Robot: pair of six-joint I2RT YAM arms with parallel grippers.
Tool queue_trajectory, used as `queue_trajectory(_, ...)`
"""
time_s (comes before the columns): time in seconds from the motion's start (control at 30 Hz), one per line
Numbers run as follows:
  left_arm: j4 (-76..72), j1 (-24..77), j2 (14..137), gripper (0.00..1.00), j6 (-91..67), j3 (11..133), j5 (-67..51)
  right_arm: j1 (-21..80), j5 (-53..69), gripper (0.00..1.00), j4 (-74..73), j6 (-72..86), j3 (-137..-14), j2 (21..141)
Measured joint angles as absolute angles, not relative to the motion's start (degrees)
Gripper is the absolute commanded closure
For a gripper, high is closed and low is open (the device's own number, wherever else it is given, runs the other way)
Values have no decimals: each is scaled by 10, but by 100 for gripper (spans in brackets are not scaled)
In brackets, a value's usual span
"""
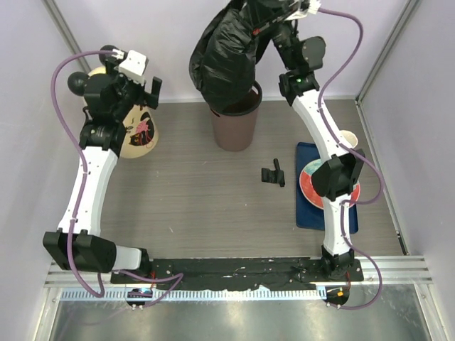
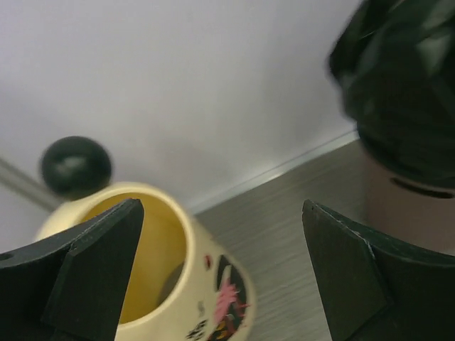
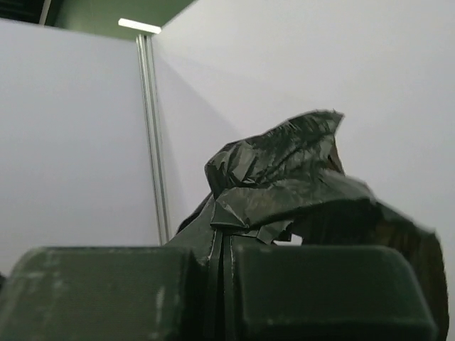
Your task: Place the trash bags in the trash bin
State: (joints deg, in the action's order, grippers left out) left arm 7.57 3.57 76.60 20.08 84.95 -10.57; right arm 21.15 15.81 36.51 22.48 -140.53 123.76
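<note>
At the far middle of the grey table (image 1: 185,206), my right gripper (image 1: 269,20) is raised high, its two fingers pressed together on a pinched fold of the black trash bag (image 1: 224,60). Seen from that wrist, the glossy, crinkled plastic (image 3: 284,177) rises in a peak above the shut fingers, with white wall behind it. The bag hangs down as a loose bundle, and its lower end meets the mouth of the brown inner bucket (image 1: 234,128), which stands upright on its own. I cannot tell how far the plastic reaches inside.

To the far left, my left gripper (image 1: 146,92) hovers with its fingers wide apart and nothing between them. Just below it is the cream bin shell (image 1: 138,131), well apart from the bucket and upright, with pink and black marks on its side. My left wrist camera looks into the shell's open yellow inside (image 2: 202,245), with one black ball ear (image 2: 75,167) behind the rim and the bag-topped bucket (image 2: 405,213) at the right edge.

On the right lies a blue tray (image 1: 306,213) holding a red-rimmed plate (image 1: 309,177), partly hidden by my right arm, with a paper cup (image 1: 350,138) just beyond. A small black object (image 1: 274,172) lies near the table's middle.
</note>
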Motion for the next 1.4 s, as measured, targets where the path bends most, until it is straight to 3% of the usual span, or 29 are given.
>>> queue_trajectory(0.23,159,59,886,14,28,985,-177,213,225,99,359,246,-1254,1232)
queue_trajectory(0.47,209,74,1016,21,-89,1066,-197,203,226,99,323,217,-1241,1206)
queue_trajectory(0.6,225,94,1044,22,-116,1069,-208,182,222,99,325,207,-1238,1159)
queue_trajectory(0.9,251,196,1115,40,-69,1183,-173,168,240,99,337,201,-1178,1091)
queue_trajectory(1.17,318,179,1162,27,-55,1260,-147,173,255,99,299,205,-1145,1121)
queue_trajectory(1.4,305,66,1003,24,-39,1080,-263,173,257,99,303,214,-1149,1126)
